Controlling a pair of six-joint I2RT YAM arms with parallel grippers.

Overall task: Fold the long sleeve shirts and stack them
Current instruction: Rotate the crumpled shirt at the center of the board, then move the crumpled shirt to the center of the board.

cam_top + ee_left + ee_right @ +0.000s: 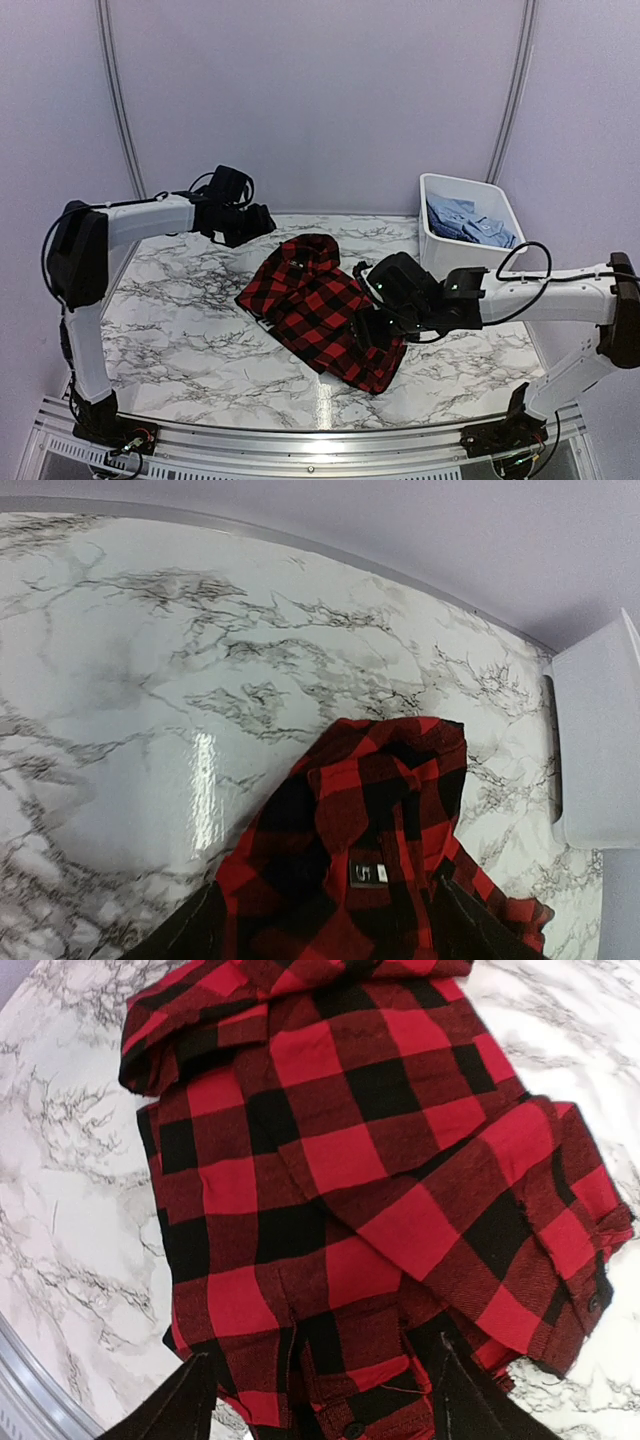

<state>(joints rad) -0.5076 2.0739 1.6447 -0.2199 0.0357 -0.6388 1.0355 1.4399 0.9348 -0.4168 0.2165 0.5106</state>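
A red-and-black check long sleeve shirt (318, 308) lies folded on the marble table (180, 320), collar toward the back. My left gripper (258, 222) hovers just behind and left of the collar. In the left wrist view its fingers (185, 935) stand wide apart and open, with the collar and label of the shirt (370, 830) below the gap. My right gripper (373, 328) hangs over the shirt's near right part. It is open too, its fingers (470, 1390) spread above the flat cloth of the shirt (350, 1160). Light blue shirts (470, 225) lie in the tub.
A white plastic tub (430, 240) stands at the back right of the table, its corner also in the left wrist view as the tub (595, 750). Bare marble lies left of and in front of the shirt. A metal rail (320, 440) runs along the near edge.
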